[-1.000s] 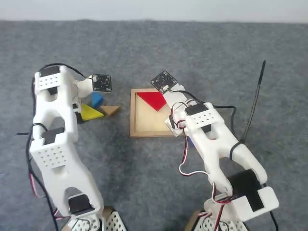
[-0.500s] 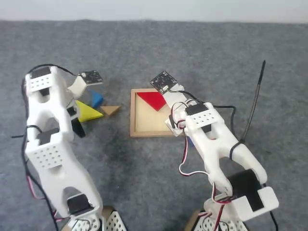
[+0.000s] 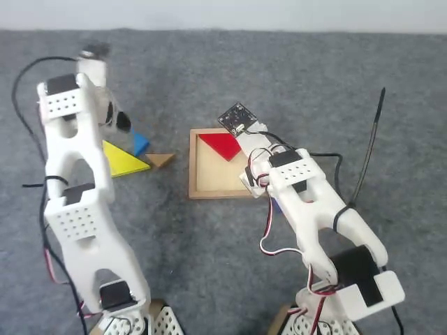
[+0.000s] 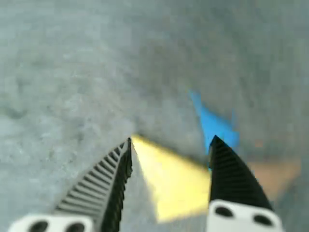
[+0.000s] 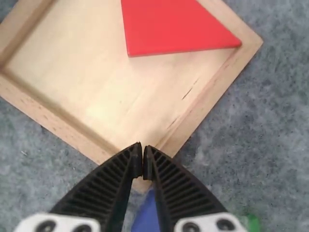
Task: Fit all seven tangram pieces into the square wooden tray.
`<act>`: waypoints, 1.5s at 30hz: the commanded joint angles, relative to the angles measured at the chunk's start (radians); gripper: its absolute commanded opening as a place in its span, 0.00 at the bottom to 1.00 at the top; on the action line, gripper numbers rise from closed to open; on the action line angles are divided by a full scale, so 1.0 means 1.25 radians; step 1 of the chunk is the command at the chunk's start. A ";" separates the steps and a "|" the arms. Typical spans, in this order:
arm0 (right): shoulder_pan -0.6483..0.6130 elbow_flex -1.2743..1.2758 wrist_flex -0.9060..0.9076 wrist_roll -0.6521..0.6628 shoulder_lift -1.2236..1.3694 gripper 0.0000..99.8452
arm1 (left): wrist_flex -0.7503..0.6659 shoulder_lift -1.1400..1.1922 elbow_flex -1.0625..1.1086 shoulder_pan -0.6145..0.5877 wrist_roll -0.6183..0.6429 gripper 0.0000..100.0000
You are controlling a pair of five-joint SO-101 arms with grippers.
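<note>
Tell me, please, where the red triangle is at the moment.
In the high view, the red triangle lies flat inside the wooden tray, by its far edge, ahead of the shut right pincer.

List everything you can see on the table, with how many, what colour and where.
Tray: one, light wood, mid-table.
Red triangle: one, red, inside the tray, far side.
Yellow triangle: one, yellow, left of the tray.
Blue piece: one, blue, just beyond the yellow triangle.
Tan triangle: one, tan, between yellow triangle and tray.
Left gripper: one, black fingers, open above the yellow triangle.
Right gripper: one, black fingers, shut at the tray's rim.
</note>
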 commanded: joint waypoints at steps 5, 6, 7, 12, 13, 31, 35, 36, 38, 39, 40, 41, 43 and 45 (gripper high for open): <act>0.008 -0.009 -0.007 0.012 -0.042 0.01 | -0.184 0.075 -0.033 -0.014 0.301 0.05; 0.008 -0.009 -0.007 0.012 -0.042 0.01 | -0.187 0.081 -0.034 -0.017 0.293 0.03; 0.008 -0.009 -0.007 0.012 -0.042 0.01 | -0.182 0.081 -0.045 -0.018 0.285 0.02; 0.007 -0.009 -0.007 0.012 -0.042 0.01 | -0.061 0.117 -0.100 -0.021 0.275 0.01; 0.008 -0.009 -0.007 0.012 -0.042 0.01 | -0.039 0.123 -0.111 -0.023 0.274 0.01; 0.010 -0.009 -0.012 0.014 -0.036 0.01 | 0.183 0.166 -0.337 -0.044 0.101 0.01; 0.010 -0.007 -0.013 0.014 -0.035 0.01 | 0.018 0.217 -0.338 0.022 0.101 0.01; 0.010 -0.007 -0.013 0.014 -0.035 0.01 | -0.007 0.238 -0.341 0.037 0.099 0.01; 0.010 -0.007 -0.013 0.014 -0.035 0.01 | -0.004 0.270 -0.344 0.066 0.096 0.01; 0.010 -0.007 -0.013 0.015 -0.035 0.01 | 0.000 0.279 -0.347 0.076 0.093 0.01; 0.010 -0.007 -0.013 0.015 -0.035 0.01 | 0.005 0.280 -0.358 0.080 0.082 0.01; 0.010 -0.007 -0.013 0.015 -0.035 0.01 | 0.011 0.282 -0.369 0.075 0.074 0.01; 0.010 -0.007 -0.013 0.015 -0.035 0.01 | 0.041 0.288 -0.386 0.060 0.061 0.01; 0.010 -0.007 -0.013 0.015 -0.035 0.01 | 0.076 0.296 -0.392 0.036 0.061 0.01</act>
